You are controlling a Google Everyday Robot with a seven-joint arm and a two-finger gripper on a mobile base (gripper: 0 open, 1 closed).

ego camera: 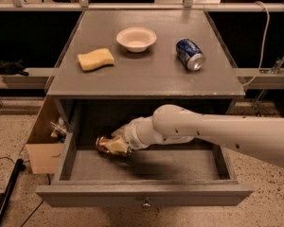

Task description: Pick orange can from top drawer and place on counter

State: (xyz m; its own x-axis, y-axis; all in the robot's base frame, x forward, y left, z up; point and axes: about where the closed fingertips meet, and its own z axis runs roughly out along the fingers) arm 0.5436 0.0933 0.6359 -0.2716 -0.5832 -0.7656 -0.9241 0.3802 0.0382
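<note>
Tool (117,145) inside open top drawer (142,200) (left half), clenched around orange can (103,144); arm (217,131) reaching from right.

A single white arm (236,134) is seen entering from the right edge, angled down and to the left. A thick, rounded joint is set near the middle of the view, and from it a shorter white wrist (139,132) is extended leftward. The gripper (114,146) is held low inside the open drawer (146,193), left of centre, and is pressed right up against the orange can (102,144).
</note>
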